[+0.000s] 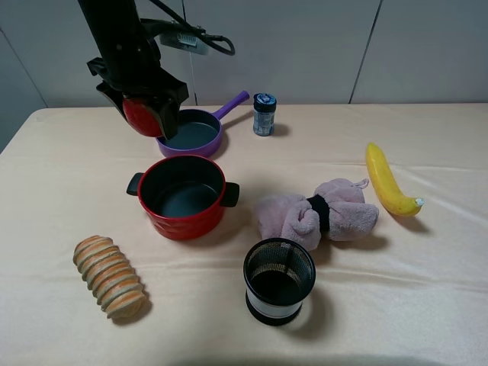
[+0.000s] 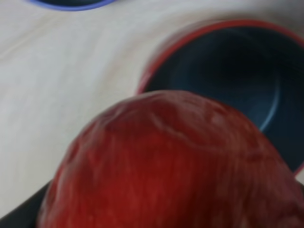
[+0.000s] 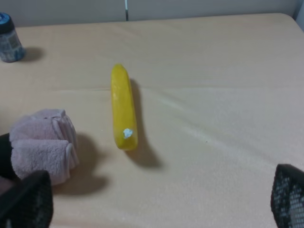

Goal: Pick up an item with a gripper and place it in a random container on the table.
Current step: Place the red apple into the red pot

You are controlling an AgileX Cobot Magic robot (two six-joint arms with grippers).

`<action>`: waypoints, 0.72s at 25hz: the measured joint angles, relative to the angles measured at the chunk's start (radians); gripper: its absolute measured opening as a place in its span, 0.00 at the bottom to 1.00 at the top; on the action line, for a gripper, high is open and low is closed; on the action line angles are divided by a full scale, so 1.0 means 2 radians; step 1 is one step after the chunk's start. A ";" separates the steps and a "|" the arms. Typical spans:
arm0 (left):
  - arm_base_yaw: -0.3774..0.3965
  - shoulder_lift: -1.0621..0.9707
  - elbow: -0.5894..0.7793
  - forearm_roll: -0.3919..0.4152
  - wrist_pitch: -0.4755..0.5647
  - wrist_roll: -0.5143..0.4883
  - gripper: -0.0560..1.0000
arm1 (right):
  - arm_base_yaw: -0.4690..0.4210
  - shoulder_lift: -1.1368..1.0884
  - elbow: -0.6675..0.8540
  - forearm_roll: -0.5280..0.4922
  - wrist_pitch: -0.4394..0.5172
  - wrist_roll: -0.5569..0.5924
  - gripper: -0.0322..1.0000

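My left gripper is shut on the red apple and holds it in the air, above the table and to the left of the red pot. In the left wrist view the apple fills the foreground and the pot's dark grey inside lies beyond it. The pot stands upright with two black side handles. My right gripper is open and empty over the table's right part; only its black fingertips show at the frame edges.
A purple long-handled pan sits behind the pot. A blue-lidded jar, a pink plush towel, a black mesh cup, a yellow banana and a ridged bread loaf lie on the beige cloth.
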 joint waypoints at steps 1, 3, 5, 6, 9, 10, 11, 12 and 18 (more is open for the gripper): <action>-0.003 0.000 0.000 0.000 -0.004 -0.001 0.74 | 0.000 0.000 0.000 0.000 0.000 0.000 0.70; -0.003 0.000 0.000 0.000 -0.009 -0.002 0.74 | 0.000 0.000 0.000 0.000 0.000 0.000 0.70; -0.003 0.000 0.000 0.000 -0.011 -0.002 0.74 | 0.000 0.000 0.000 0.000 0.000 0.000 0.70; -0.003 0.000 0.000 0.000 -0.011 -0.003 0.74 | 0.000 0.000 0.000 0.000 0.000 0.000 0.70; -0.010 0.000 0.000 0.000 -0.014 -0.003 0.74 | 0.000 0.000 0.000 0.000 0.000 0.000 0.70; -0.014 0.000 0.000 0.000 -0.016 -0.003 0.74 | 0.000 0.000 0.000 0.000 0.000 0.000 0.70; -0.019 0.000 0.000 0.000 -0.018 -0.003 0.74 | 0.000 0.000 0.000 0.000 0.000 0.000 0.70; -0.022 0.000 0.000 0.000 -0.020 -0.003 0.74 | 0.000 0.000 0.000 0.000 0.000 0.000 0.70; -0.039 0.006 0.000 0.000 -0.024 -0.003 0.74 | 0.000 0.000 0.000 0.000 0.000 0.000 0.70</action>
